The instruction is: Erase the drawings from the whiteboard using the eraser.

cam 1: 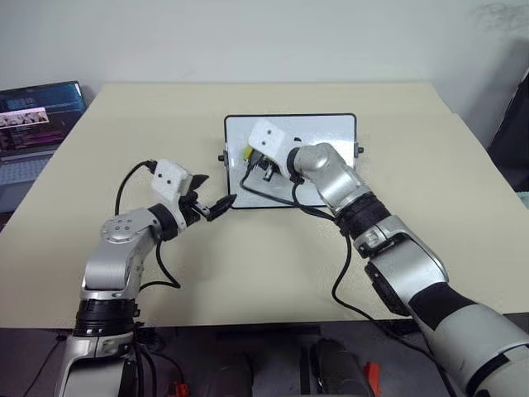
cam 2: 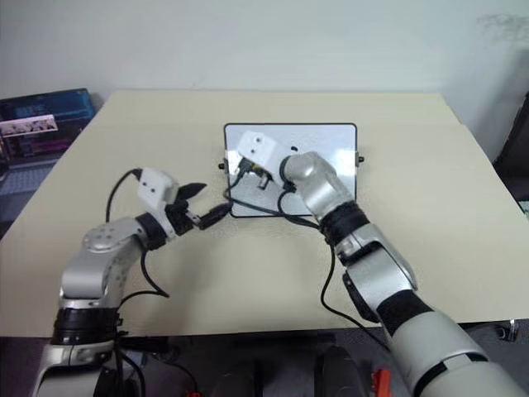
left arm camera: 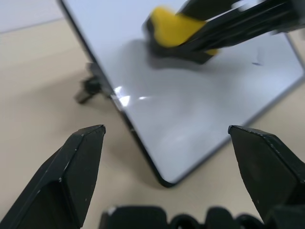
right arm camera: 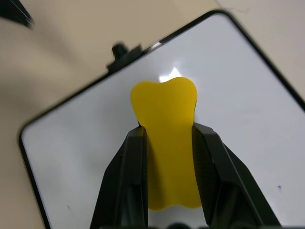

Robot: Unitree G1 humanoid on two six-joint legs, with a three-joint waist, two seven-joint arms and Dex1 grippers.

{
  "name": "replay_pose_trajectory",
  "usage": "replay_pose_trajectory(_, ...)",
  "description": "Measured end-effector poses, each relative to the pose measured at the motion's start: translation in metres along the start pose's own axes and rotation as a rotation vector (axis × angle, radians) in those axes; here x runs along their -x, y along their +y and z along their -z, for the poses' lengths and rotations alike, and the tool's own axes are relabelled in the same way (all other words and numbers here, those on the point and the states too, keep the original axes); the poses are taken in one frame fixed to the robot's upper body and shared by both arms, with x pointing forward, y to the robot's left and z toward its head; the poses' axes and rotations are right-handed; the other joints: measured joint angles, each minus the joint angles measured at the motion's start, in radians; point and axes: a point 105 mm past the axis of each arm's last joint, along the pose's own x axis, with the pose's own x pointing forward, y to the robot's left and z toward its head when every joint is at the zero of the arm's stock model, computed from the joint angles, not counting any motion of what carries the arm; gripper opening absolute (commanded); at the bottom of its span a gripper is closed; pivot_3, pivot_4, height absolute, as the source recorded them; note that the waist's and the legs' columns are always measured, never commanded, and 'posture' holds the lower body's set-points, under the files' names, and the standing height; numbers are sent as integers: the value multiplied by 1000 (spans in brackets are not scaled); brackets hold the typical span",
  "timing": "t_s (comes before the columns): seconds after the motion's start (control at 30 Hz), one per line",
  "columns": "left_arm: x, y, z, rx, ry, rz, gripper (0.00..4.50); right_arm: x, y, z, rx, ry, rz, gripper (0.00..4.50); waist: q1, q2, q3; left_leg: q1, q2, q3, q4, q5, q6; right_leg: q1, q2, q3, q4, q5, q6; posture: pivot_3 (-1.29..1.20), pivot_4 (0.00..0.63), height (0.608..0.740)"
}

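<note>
Beige table [cam 1: 331, 273], mid-wipe over whiteboard [right arm camera: 248, 95].
Right gripper [right arm camera: 167, 138] clamps eraser [right arm camera: 167, 143] (left gripper [left arm camera: 167, 138] gapes); next, probably that faint mark [left arm camera: 256, 62].

yellow eraser [right arm camera: 167, 143] over whiteboard [right arm camera: 86, 143], flat on table, faint drawings [left arm camera: 256, 62] left

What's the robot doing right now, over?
Right gripper shut on eraser, above whiteboard. Left gripper open by its corner. Faint mark left. Nothing in the way.

Right hand [cam 2: 245, 171] over whiteboard [cam 2: 331, 141] (glossy).
</note>
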Motion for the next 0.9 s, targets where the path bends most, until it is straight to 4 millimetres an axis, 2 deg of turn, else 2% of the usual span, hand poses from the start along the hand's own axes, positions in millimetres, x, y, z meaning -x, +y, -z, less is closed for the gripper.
replay_pose_trajectory(0.07, 0, 12, -5, 4, -26, -60, 4500, 22, -27, -14, -105, -85, 82, 967, 5, 0, 0, -5, 0, -2, -1, -1, -1, -2, 0, -3, -3, -1, -1, 0, 150, 740)
replay_pose_trajectory(0.17, 0, 26, -12, -3, -73, -142, 4500, 67, -84, -20, -255, -196, 300, 967, 15, 0, 0, -7, 0, -3, -1, -2, -4, 0, -2, -6, -11, 0, 0, 0, 150, 740)
replay_pose_trajectory(0.23, 1, 32, -8, 10, -77, -172, 4500, 87, -104, -15, -316, -219, 390, 967, 19, 0, 0, -7, 0, -2, -1, -3, -5, 0, -2, -5, -12, 0, 0, 0, 150, 740)
replay_pose_trajectory(0.3, -3, 32, -5, 27, -86, -181, 4500, 98, -112, 6, -360, -179, 439, 967, 21, 0, 0, -7, 0, -2, -1, -3, -4, 0, -2, -5, -12, -1, 0, 0, 150, 740)
replay_pose_trajectory(0.37, -5, 30, -4, 33, -94, -180, 4500, 104, -112, 33, -395, -105, 457, 967, 21, 0, 0, -7, 0, -1, -1, -3, -4, 0, -2, -5, -12, -1, 0, 0, 150, 740)
replay_pose_trajectory(0.47, -11, 25, -10, 21, -101, -147, 4500, 114, -107, 63, -416, -6, 461, 967, 20, 1, 1, -7, 0, 0, -1, -3, -4, 0, -2, -4, -11, -1, 0, 0, 150, 740)
replay_pose_trajectory(0.7, -15, 13, -8, 6, -57, -40, 4500, 140, -110, 52, -275, 6, 448, 967, 6, 1, 1, -7, 0, 0, 0, -3, -4, 0, -1, -4, -11, -1, 0, 0, 150, 740)
replay_pose_trajectory(0.8, -11, 2, -4, -34, 6, 60, 4500, 150, -94, 61, -110, 114, 320, 967, 5, 1, 1, -7, 0, 0, 0, -3, -4, 0, -2, -4, -12, -1, 1, 0, 150, 740)
replay_pose_trajectory(0.9, -8, -4, -6, -67, 37, 125, 4500, 154, -80, 70, -47, 175, 214, 967, 3, 1, 1, -7, 0, 0, 0, -3, -4, 0, -1, -4, -11, -1, 1, 0, 150, 740)
